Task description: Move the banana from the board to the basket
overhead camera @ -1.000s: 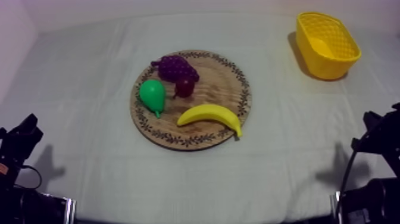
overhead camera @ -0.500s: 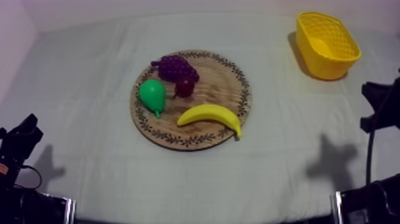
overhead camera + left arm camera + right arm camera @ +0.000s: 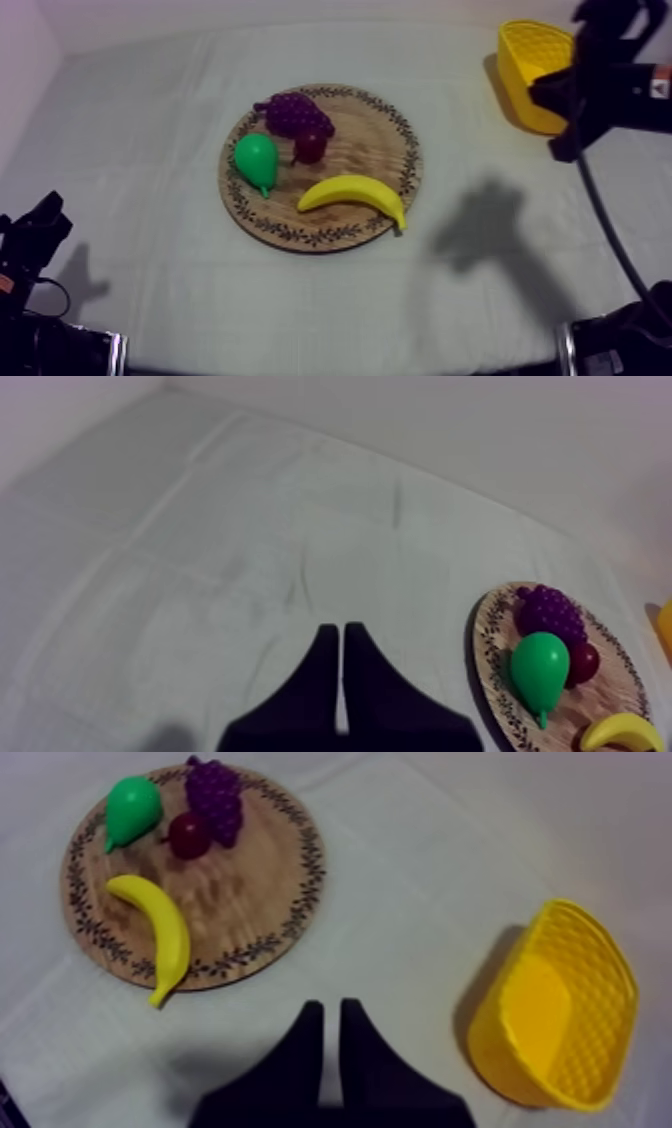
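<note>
- Since a second ago the right arm has swung up from the near right edge of the table to the far right, where it now crosses in front of the yellow basket in the top view.
- Its shadow has moved with it and now lies on the cloth just right of the wooden board.
- The left arm has not moved from the near left corner; the fruit and the board are also where they were.
- The right gripper has its fingers pressed together and nothing in them, over bare cloth between the board and the basket.
- The left gripper is likewise closed and empty, over bare cloth left of the board.
- The banana lies flat on the near right part of the board, its right tip at the patterned rim.
- The pear, the small red fruit and the grapes sit on the far left part, clear of the banana.
- Open cloth runs from the board's right rim to the basket in the far right corner.
</note>
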